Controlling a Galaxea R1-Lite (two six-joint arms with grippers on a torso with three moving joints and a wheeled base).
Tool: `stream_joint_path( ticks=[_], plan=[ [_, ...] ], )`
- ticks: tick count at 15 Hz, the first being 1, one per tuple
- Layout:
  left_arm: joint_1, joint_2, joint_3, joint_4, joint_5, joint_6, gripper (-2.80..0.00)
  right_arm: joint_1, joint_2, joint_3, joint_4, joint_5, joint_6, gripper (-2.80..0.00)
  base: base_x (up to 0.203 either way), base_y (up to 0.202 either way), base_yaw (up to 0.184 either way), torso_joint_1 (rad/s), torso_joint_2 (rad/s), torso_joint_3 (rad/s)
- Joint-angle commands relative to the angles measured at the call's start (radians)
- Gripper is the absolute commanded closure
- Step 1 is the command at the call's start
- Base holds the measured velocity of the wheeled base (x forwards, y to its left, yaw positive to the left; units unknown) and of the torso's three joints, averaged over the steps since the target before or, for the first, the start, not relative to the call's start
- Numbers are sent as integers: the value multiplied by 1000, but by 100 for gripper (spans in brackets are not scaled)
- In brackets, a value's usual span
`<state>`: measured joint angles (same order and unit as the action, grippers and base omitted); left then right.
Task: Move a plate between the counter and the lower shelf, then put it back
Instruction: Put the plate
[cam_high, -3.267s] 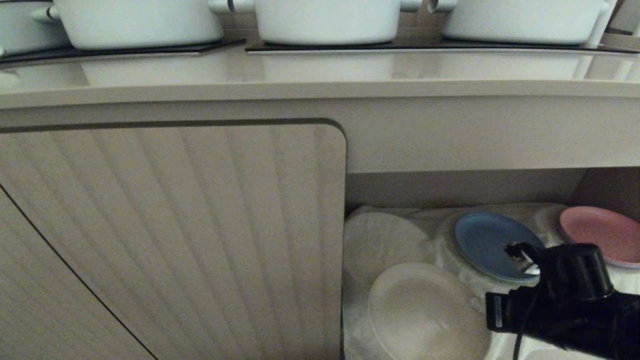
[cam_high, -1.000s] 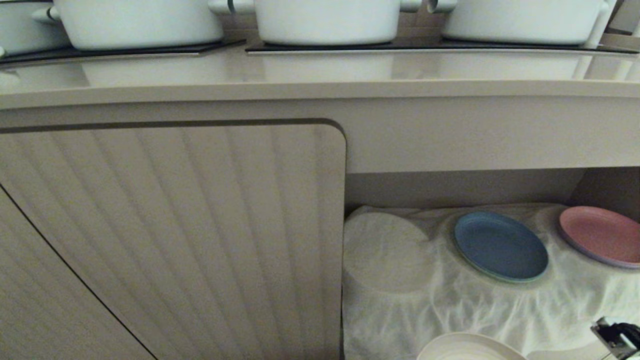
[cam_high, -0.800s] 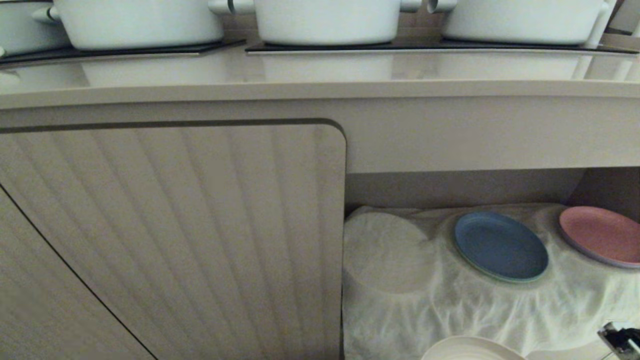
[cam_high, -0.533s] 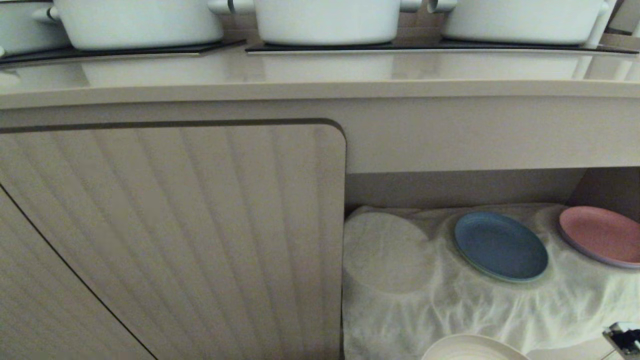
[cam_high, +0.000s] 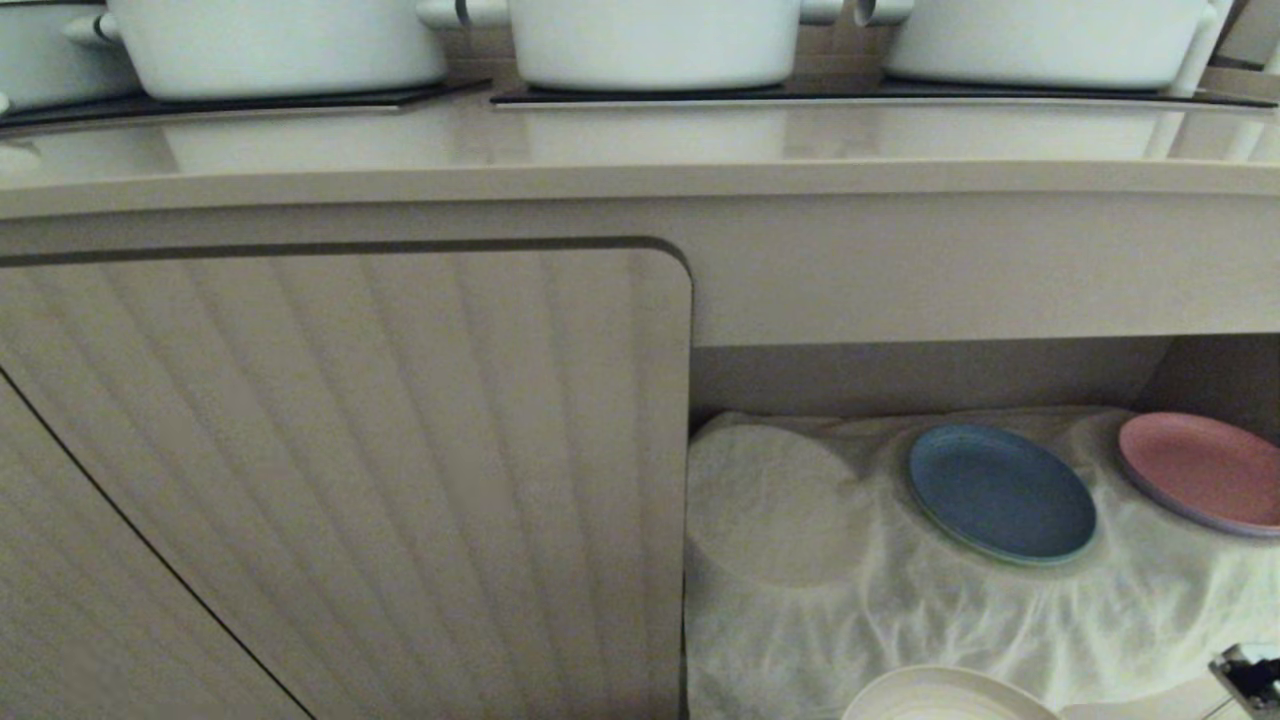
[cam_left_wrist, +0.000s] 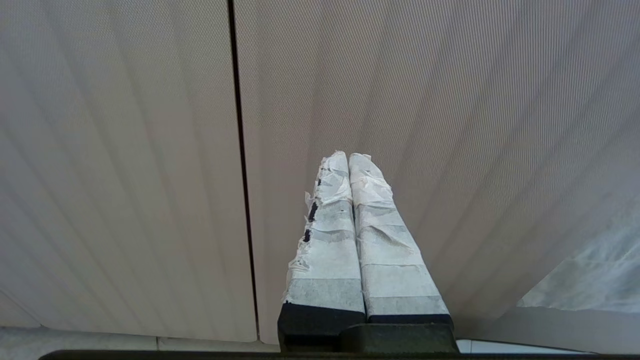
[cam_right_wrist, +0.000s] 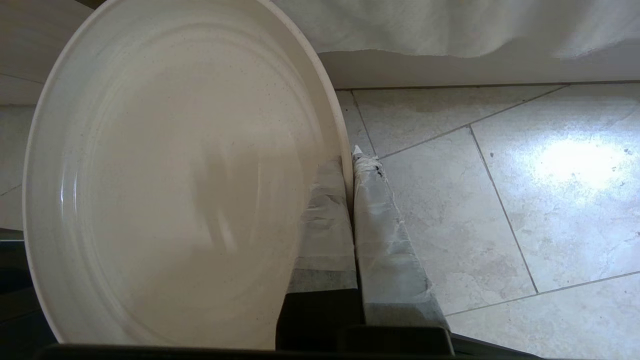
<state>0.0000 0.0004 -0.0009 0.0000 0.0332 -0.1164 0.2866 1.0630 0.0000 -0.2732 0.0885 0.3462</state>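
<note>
The right tool (cam_right_wrist: 350, 165) is clenched on the rim of the plate (cam_right_wrist: 175, 175), one taped finger on each side of the edge. The plate hangs over the tiled floor (cam_right_wrist: 500, 200), out of the lower shelf (cam_high: 900, 380) and in front of its near edge; in the head view only its top edge shows at the bottom, right of the middle. The left tool (cam_left_wrist: 348, 165) is closed on nothing, its two taped fingers pressed together, just in front of the ribbed cabinet door (cam_high: 350, 450). Inside the shelf one white cloth (cam_high: 900, 610) covers the floor, with one round bulge (cam_high: 770, 500) at the left. Two plates lie on the cloth: a blue plate (cam_high: 1000, 492) in the middle and a pink plate (cam_high: 1195, 470) at the right. On the bench (cam_high: 640, 150) above stand four white pots (cam_high: 655, 40) on black panels (cam_high: 860, 95), far from the held plate.
</note>
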Motion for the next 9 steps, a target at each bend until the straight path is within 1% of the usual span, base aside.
stream_joint_path(
  ticks=[1, 9],
  plan=[
    [0, 0, 0, 0, 1, 0, 0, 0, 3, 0, -1, 0, 2, 0, 0, 0, 0, 0, 0, 0],
    [0, 0, 1, 0, 1, 1, 0, 0, 3, 0, -3, 0, 1, 0, 0, 0, 0, 0, 0, 0]
  ],
)
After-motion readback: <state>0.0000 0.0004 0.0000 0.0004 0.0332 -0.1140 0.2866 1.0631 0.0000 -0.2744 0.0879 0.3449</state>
